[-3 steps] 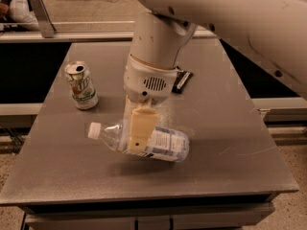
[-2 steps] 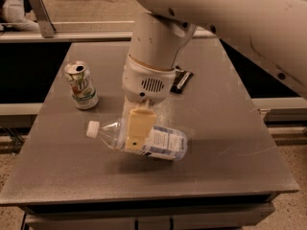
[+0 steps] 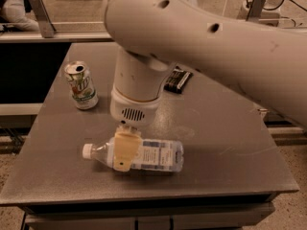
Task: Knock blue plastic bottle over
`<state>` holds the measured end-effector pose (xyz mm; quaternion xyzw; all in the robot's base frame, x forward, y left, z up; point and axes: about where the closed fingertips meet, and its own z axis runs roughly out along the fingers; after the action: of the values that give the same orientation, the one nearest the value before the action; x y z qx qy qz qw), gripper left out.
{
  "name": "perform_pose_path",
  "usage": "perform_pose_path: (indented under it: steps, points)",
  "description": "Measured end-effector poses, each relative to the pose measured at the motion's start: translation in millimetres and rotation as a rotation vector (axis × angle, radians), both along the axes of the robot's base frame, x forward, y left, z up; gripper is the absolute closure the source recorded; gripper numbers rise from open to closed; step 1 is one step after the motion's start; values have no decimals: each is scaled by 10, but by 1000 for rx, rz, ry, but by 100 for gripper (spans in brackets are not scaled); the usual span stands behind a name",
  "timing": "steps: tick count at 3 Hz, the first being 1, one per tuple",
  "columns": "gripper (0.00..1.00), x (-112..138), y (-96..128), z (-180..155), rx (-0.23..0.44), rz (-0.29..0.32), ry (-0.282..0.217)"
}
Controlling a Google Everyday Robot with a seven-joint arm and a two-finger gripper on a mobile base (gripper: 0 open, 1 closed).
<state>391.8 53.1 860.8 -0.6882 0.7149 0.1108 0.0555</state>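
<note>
Down on the desk [image 3: 220,143], nearer the camera and to the right of the green-and-white soda can [image 3: 81,85]: the blue plastic bottle [image 3: 158,155], flat on its side, white cap on the can's side, base turned away from it. Over the bottle's shoulder, likewise to the can's near right: the tool [image 3: 125,151], pale yellow end crossing the clear plastic just behind the cap. Impossible to tell whether spread, pressed together or pinching the bottle. Above it, right of the can: the thick white arm [image 3: 201,37], filling the upper frame. Can upright, well apart from bottle and tool. Farther back to the can's right, partly hidden by the arm: a flat black object [image 3: 178,79].
</note>
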Motion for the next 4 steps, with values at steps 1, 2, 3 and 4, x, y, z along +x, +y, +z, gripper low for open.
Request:
perform_pose_path:
  steps: [1,2,3,4]
  points:
    - [0,-5,-6,-21,-9,-57,5]
    - [0,-7,-8,-14,-9,-57,3]
    - [0,43,-241,25,28,-51,-4]
    - [0,242,-883,168,107,-76,-51]
